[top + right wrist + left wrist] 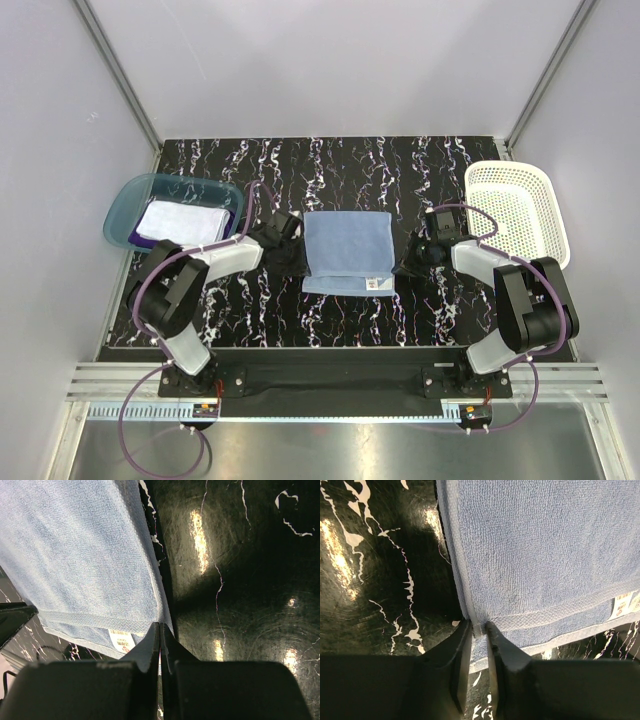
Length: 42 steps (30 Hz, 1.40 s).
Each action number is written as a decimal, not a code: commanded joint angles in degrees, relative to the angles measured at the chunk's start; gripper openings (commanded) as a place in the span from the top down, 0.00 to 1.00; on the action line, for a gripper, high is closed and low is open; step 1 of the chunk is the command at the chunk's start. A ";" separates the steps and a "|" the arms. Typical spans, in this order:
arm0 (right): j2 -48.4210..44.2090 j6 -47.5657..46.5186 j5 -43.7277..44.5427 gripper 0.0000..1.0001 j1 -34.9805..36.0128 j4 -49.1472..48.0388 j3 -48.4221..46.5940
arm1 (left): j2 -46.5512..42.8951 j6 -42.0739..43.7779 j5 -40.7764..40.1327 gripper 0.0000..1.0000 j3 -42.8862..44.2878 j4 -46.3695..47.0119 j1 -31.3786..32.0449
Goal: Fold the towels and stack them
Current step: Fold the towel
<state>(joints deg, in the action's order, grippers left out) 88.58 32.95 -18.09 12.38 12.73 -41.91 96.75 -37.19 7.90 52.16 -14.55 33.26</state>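
I see the light blue terry-cloth towel (345, 245) lying flat at the centre of the black marbled bench (250, 320). Its longer side runs left to right in the top view, and its small white label (377, 283) is at the lower right. My left fingers (457, 650) pinch its left hem near the lower edge. My right fingers (145, 652) are closed at the right edge, but I cannot tell whether cloth sits between them. One arm flanks each side, equally near, so I judge the fold goes toward the frame's bottom. The white towel (180, 220) and deep purple towel (135, 238) lie in the translucent teal tray (125, 195) at upper left.
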 commanded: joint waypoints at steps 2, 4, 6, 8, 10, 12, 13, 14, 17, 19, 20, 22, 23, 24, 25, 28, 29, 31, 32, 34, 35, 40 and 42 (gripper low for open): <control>-2.00 -1.05 -0.02 0.99 0.71 -0.16 -0.36 | 1.07 0.10 -0.17 0.83 1.89 1.28 0.23; -2.18 -1.13 0.07 0.99 0.71 0.19 -0.63 | 0.81 0.36 -0.34 0.87 2.33 0.49 0.14; -2.53 -1.13 0.07 0.95 0.71 0.62 -0.89 | 0.46 0.63 -0.78 0.89 2.86 -0.39 0.23; -2.79 -1.13 0.42 0.92 0.71 0.71 -0.98 | 0.02 1.07 -1.48 0.88 3.47 -1.80 0.23; -3.14 -1.13 0.60 0.91 0.71 0.98 -1.07 | -0.51 1.42 -2.45 0.85 3.91 -3.02 0.14; -3.14 -1.05 0.51 0.90 0.71 0.98 -1.16 | -1.03 1.68 -3.24 0.74 4.26 -3.82 0.14; -3.15 -0.87 0.51 0.88 0.71 0.98 -1.16 | -1.21 1.86 -3.33 0.74 4.35 -4.08 0.23; -3.23 -0.78 0.60 0.86 0.71 0.89 -1.16 | -1.30 1.86 -3.50 0.74 4.35 -4.00 0.23; -3.06 -0.69 0.42 0.86 0.71 0.63 -0.98 | -1.21 2.03 -3.07 0.79 4.35 -4.09 0.23; -2.97 -0.69 0.16 0.91 0.80 0.45 -0.89 | -0.86 2.03 -2.54 0.85 4.35 -3.65 0.23; -2.80 -0.69 -0.02 0.93 0.89 0.45 -0.81 | -0.77 2.12 -2.19 0.87 4.35 -3.47 0.23; -2.62 -0.69 -0.11 0.98 0.89 0.28 -0.80 | -0.69 2.30 -1.49 0.91 4.27 -3.21 0.23; -2.62 -0.69 -0.28 0.99 0.89 0.28 -0.80 | -0.60 2.38 -1.40 0.94 4.44 -3.30 0.32; -2.71 -0.78 -0.37 1.00 0.80 0.28 -0.89 | -0.68 2.47 -1.40 0.96 4.88 -3.47 0.32; -2.62 -0.78 -0.46 1.00 0.89 0.28 -0.98 | -0.60 2.73 -1.40 1.00 5.05 -3.91 0.32; -2.79 -0.78 -0.55 1.00 0.89 0.63 -1.51 | -0.86 3.00 -1.75 1.00 6.02 -5.05 0.41; -2.79 -0.87 -0.72 1.00 0.98 0.71 -1.68 | -0.86 3.09 -1.75 1.00 6.11 -5.23 0.41; -2.88 -1.04 -0.63 1.00 0.98 1.24 -2.21 | -1.12 3.00 -2.01 1.00 6.63 -5.84 0.41; -2.97 -1.13 -0.72 1.00 0.98 1.50 -2.47 | -1.21 3.00 -1.93 1.00 6.81 -6.02 0.32; -3.23 -1.31 -0.37 1.00 0.89 2.38 -3.35 | -1.56 3.18 -2.36 1.00 7.34 -7.24 0.41; -3.41 -1.31 -0.28 1.00 0.98 2.82 -3.70 | -1.65 3.35 -2.54 1.00 8.12 -7.69 0.41; -4.64 -1.83 -0.72 1.00 0.98 6.34 -6.86 | -2.70 4.32 -3.77 1.00 10.76 -12.16 0.41; -5.43 -1.92 -0.90 1.00 0.98 8.26 -8.27 | -3.32 5.02 -3.86 1.00 11.82 -13.83 0.32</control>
<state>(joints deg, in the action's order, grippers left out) 86.17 32.29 -18.13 12.73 17.89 -46.46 96.68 -33.93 5.65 60.75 -25.82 33.34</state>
